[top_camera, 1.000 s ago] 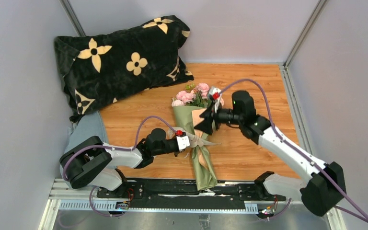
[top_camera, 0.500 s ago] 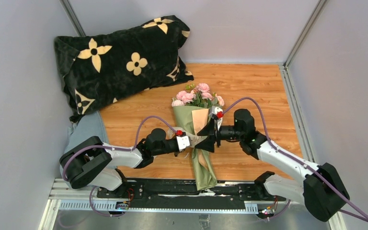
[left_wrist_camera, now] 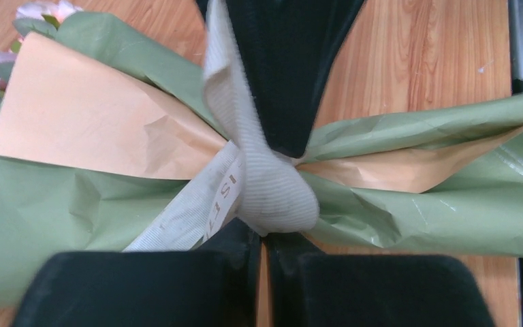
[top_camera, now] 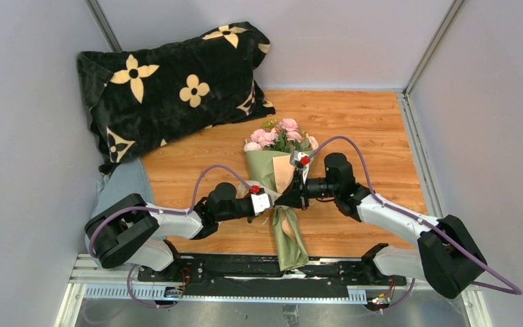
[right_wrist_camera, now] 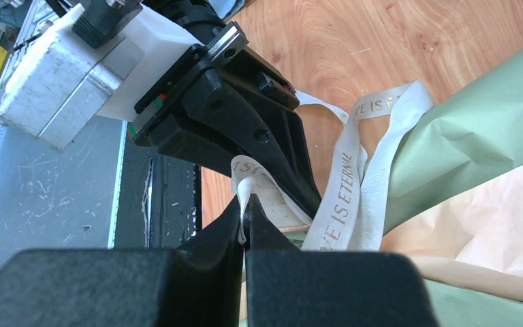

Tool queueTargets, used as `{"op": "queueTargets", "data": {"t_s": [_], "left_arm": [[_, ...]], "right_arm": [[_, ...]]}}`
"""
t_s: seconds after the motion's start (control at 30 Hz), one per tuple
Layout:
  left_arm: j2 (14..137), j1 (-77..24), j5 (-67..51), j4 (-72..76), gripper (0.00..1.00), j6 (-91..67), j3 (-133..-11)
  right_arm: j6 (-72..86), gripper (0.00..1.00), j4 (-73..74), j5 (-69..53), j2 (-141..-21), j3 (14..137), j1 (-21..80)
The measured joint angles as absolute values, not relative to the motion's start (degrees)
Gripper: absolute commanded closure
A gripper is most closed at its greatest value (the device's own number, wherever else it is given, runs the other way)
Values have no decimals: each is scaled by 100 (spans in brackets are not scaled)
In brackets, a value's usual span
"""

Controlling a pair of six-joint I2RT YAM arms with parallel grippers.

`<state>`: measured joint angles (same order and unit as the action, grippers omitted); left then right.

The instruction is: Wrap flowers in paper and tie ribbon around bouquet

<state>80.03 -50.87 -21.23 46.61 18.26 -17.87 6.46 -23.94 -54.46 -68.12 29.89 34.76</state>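
The bouquet lies on the wooden table, with pink flowers at the far end. Olive-green paper and tan paper are wrapped round the stems. The cream ribbon is bunched in a knot at the bouquet's waist, and its printed tails trail over the wood. My left gripper comes in from the left, shut on the ribbon right at the knot. My right gripper meets it from the right, shut on a strand of ribbon, fingertip to fingertip with the left fingers.
A black pillow with tan flower prints fills the back left. A pale blue-grey cloth hangs at the table's left edge. Grey walls close in on both sides. The arms' black base rail runs under the bouquet's stem end.
My right arm came down from beside the flower heads to the bouquet's waist, and its open jaws closed on the ribbon. The left arm and the bouquet stayed put.
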Motion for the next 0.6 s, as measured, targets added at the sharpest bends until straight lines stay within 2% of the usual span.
{"op": "queueTargets", "data": {"t_s": [0.07, 0.1, 0.17, 0.3, 0.43, 0.6], "left_arm": [[8003, -5087, -2128, 4633, 52, 1868, -1789], [8001, -5089, -2143, 4578, 44, 1861, -1798], [7946, -5094, -2141, 4338, 36, 1925, -1837], [7446, -5063, -2088, 2880, 30, 2060, -2316], [6836, -4807, -2246, 873, 32, 2327, -3378], [7089, -3389, -2368, -355, 34, 1922, -4316]], "right_arm": [[639, 100, -2294, -5378, -6812, 3024, 3476], [633, 100, -2206, -5299, -6810, 3052, 3476], [611, 100, -1988, -5083, -6812, 3118, 3474], [561, 100, -1605, -4668, -6836, 3232, 3474], [484, 100, -1415, -4427, -6836, 3238, 3474], [353, 100, -1297, -4296, -6831, 3238, 3474]]}}
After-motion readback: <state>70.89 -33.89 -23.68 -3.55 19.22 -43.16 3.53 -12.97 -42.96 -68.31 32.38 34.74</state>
